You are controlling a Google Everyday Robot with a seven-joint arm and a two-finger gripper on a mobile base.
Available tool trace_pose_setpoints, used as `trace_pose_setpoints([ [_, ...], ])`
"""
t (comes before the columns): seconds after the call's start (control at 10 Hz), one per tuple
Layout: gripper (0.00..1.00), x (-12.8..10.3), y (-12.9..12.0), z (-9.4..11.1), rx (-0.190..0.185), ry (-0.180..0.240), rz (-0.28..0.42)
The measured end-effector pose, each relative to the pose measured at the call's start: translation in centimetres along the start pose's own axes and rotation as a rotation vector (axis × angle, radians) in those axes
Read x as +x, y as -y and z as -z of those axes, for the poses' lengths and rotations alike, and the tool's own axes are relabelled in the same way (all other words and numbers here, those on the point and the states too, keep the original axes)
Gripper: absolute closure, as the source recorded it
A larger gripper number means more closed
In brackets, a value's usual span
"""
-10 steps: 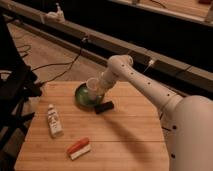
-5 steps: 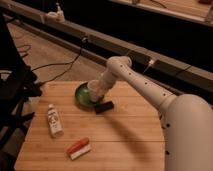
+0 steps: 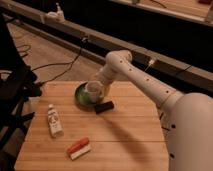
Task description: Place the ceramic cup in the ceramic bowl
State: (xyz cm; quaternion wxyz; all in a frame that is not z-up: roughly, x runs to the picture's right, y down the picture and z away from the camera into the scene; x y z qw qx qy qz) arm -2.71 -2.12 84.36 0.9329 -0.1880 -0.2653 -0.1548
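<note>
The white arm [image 3: 145, 82] reaches from the robot's body down over the far side of the wooden tabletop [image 3: 120, 135], bent at the elbow, its wrist angled toward the ceramic bowl [image 3: 84, 95]. The gripper [image 3: 100, 85] sits above the bowl's right edge, its fingers open and no longer grasping the ceramic cup [image 3: 93, 90], which is over the bowl's green interior. A nudge from the gripper could, in my judgement, tip the cup over the rim toward the dark block [image 3: 104, 106] just beside the bowl. The white bottle [image 3: 53, 120] and red-and-white object [image 3: 79, 148] lie well apart from the bowl.
</note>
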Motion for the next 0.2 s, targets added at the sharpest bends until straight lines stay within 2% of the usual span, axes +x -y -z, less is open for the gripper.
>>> trace_pose_setpoints([
  [0.1, 0.2, -0.03, 0.25, 0.66, 0.016, -0.004, -0.001],
  [0.2, 0.2, -0.06, 0.27, 0.61, 0.016, -0.004, -0.001],
])
